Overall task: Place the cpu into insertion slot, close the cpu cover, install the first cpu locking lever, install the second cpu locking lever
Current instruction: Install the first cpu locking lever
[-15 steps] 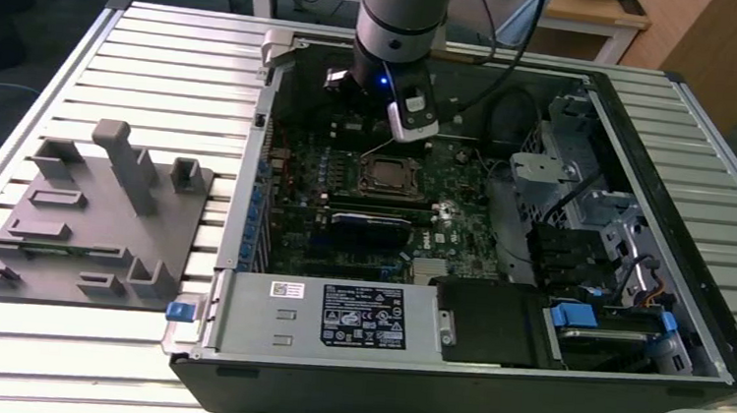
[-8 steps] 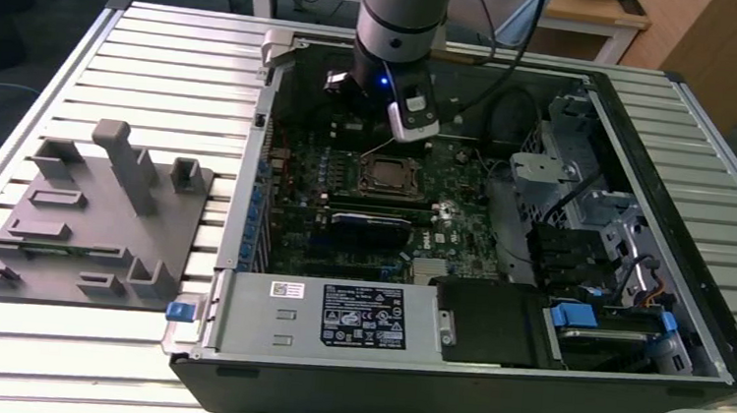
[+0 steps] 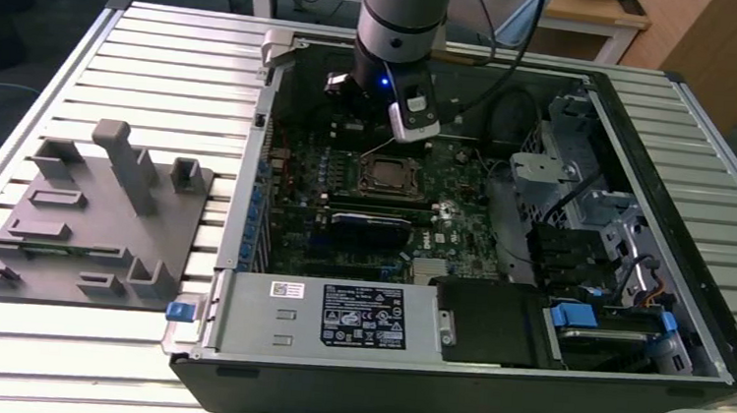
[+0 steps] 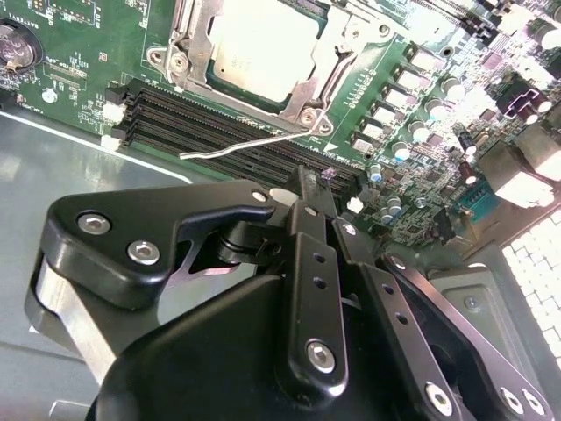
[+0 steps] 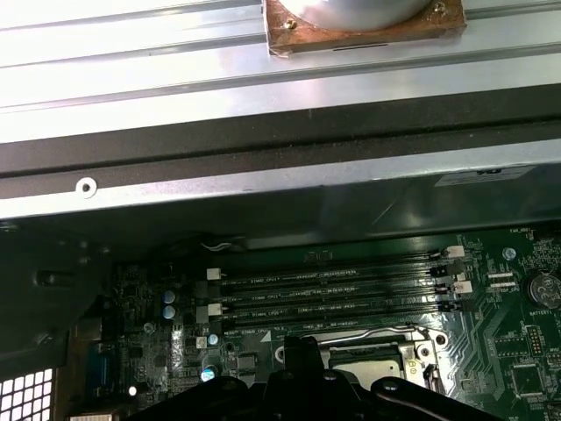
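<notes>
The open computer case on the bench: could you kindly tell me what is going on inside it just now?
A robot arm's black gripper, shut and holding nothing, hangs above the green motherboard inside the black computer case. The small square cpu with a pale metal top already lies in the silvery-rimmed insertion slot, with the thin silvery cpu cover frame down around it. One thin wire locking lever sticks out free, unlatched, near the gripper.
</notes>
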`<state>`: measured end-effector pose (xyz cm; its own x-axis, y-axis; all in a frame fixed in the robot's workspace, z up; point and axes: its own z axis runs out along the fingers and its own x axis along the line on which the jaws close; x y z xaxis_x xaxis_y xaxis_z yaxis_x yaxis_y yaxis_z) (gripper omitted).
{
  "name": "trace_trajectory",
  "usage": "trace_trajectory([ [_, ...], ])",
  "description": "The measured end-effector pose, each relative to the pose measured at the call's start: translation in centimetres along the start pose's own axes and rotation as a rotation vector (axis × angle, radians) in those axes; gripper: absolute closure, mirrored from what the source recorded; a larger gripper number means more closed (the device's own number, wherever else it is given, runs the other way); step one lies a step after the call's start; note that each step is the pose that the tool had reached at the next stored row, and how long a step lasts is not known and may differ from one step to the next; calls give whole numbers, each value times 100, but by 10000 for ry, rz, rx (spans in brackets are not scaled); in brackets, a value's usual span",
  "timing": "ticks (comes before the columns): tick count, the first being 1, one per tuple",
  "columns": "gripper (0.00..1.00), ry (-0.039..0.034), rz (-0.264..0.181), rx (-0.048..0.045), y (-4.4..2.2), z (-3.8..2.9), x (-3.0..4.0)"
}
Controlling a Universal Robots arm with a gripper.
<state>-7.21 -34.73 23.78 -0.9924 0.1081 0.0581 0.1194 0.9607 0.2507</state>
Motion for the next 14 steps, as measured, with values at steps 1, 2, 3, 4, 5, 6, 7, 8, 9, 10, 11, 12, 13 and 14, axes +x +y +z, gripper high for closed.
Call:
trace_trajectory([
  [1, 90, 0, 0, 1, 0, 0, 0],
  [2, 90, -2, -1, 3, 1, 3, -2],
  [3, 90, -3, 1, 12, 3, 4, -6],
  [4, 90, -2, 1, 26, 5, 6, -13],
  [5, 90, -5, 1, 40, 8, 8, -20],
  [6, 90, -7, 2, 56, 11, 11, -29],
  [7, 90, -9, 3, 75, 13, 13, -38],
  [8, 90, -12, 3, 95, 16, 15, -46],
  [9, 90, -14, 4, 117, 19, 18, -55],
  [10, 90, -18, 3, 143, 23, 20, -66],
  [11, 90, -20, 5, 167, 27, 23, -76],
  [12, 90, -23, 5, 190, 32, 26, -86],
  [13, 90, -26, 6, 211, 35, 29, -96],
  [14, 90, -28, 7, 231, 39, 31, -106],
])
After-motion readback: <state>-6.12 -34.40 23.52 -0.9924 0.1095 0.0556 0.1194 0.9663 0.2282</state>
